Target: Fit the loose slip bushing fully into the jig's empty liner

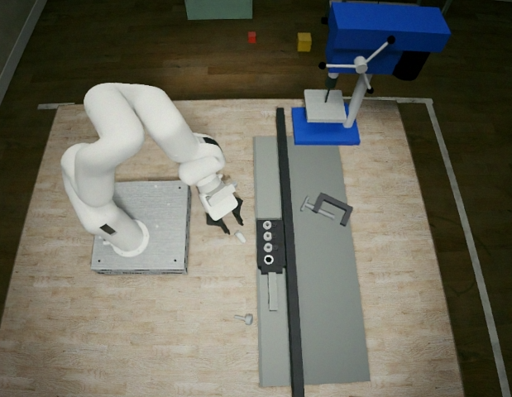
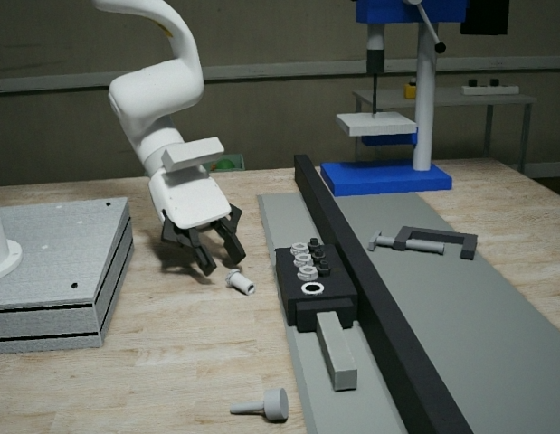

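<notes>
"What sort of place is this?"

"A workshop, a small machine shop by the look of it. A blue drill press [image 1: 366,55] stands at the far end of the wooden counter [image 1: 119,333], bit lowered over its grey table."

"Anything else?"

"A C-clamp [image 2: 424,241] lies on a grey mat [image 1: 328,277], a long dark fence rail [image 2: 364,280] runs down it, and a black drill jig [image 2: 317,285] with bushings sits against the rail (a proper fixture, not a household thing). A white robot arm [image 1: 119,141] is bolted to a grey base plate [image 1: 161,231]. Behind, there is a bare wall and a second bench [image 2: 480,99]."
</notes>
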`<action>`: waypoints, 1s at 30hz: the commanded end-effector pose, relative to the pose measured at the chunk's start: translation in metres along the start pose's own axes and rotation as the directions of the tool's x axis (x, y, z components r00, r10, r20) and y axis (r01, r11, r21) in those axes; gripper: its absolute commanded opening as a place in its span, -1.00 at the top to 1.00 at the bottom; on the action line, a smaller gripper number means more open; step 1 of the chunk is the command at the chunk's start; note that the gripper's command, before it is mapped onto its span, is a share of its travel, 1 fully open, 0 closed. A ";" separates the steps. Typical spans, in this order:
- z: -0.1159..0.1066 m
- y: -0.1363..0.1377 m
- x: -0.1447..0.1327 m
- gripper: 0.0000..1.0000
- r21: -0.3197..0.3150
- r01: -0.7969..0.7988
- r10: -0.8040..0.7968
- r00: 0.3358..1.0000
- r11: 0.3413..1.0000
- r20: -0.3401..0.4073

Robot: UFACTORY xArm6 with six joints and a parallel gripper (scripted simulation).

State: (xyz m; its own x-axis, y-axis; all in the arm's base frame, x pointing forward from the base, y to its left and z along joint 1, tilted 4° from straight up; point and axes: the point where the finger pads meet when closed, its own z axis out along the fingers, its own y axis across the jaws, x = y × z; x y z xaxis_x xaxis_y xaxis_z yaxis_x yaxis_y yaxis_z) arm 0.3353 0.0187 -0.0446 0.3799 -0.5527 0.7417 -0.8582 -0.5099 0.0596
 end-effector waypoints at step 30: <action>0.017 -0.002 0.001 -0.05 0.002 -0.002 0.002 1.000 1.000 -0.001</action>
State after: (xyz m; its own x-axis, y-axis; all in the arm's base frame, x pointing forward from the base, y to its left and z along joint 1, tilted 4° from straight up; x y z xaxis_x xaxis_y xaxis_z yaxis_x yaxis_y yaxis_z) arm 0.3411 0.0083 -0.0553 0.3798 -0.5526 0.7419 -0.8582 -0.5098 0.0596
